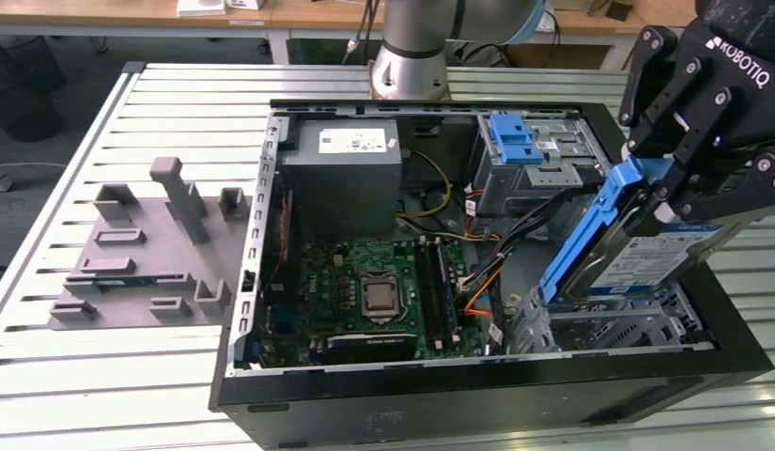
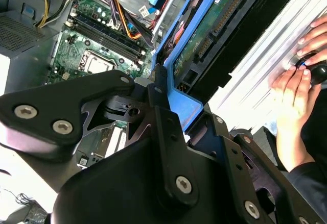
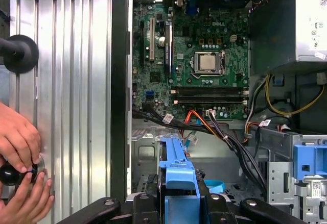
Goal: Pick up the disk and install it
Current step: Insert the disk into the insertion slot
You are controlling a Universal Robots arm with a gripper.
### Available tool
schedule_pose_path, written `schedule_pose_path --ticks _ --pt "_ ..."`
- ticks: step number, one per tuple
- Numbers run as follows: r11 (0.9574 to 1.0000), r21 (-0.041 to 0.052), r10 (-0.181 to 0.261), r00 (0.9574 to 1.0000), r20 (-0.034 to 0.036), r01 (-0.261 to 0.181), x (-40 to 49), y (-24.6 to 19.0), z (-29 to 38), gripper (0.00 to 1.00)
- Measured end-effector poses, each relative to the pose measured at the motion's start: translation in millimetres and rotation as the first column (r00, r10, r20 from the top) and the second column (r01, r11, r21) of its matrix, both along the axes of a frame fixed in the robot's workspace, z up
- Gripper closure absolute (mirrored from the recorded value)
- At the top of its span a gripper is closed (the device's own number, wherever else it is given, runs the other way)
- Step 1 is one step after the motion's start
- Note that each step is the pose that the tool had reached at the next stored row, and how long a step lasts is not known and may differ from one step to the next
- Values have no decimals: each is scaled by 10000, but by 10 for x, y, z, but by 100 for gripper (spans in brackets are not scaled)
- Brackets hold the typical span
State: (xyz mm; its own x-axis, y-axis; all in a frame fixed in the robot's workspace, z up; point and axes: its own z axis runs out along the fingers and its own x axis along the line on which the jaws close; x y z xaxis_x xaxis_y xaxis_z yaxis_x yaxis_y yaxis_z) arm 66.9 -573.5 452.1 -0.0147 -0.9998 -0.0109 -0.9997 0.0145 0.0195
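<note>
- The gripper [image 1: 663, 193] is at the exterior view's right, above the open computer case [image 1: 488, 409], with its black fingers clamped on the disk [image 1: 657, 258]
- The fingers grip the disk by its blue rail [image 1: 600, 225]; the grip also shows in the second wrist view, where the rail [image 2: 190, 109] sits between the black fingers [image 2: 159, 89]
- The disk hangs tilted, label side towards the exterior camera, its lower end just above the metal cage [image 1: 612, 329] in the near right corner of the case; I cannot tell whether it touches the cage
- In the second wrist view the disk's underside shows a green circuit board [image 2: 214, 25]
- Inside the case lie the motherboard [image 1: 375, 291], the grey power supply [image 1: 343, 174] beyond it, and a drive bay [image 1: 556, 174] topped by a blue latch [image 1: 513, 141]
- Orange and black cables [image 1: 481, 282] run between the motherboard and the cage
- The case rests on a slatted metal table [image 1: 174, 113]; a grey tray of holders [image 1: 143, 249] sits on the table at the exterior view's left, apart from the case
- In the first wrist view a person's hands [image 3: 20, 142] rest at the table edge around a small black knob [image 3: 10, 174]
</note>
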Motion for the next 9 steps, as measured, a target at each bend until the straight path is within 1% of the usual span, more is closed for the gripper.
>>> schedule_pose_path --ticks 4,9 --pt "10000 -2 0 10000 -1 0 28 1 -21 64" --pt "10000 -1 23 10000 -1 -23 31 3 -51 64"
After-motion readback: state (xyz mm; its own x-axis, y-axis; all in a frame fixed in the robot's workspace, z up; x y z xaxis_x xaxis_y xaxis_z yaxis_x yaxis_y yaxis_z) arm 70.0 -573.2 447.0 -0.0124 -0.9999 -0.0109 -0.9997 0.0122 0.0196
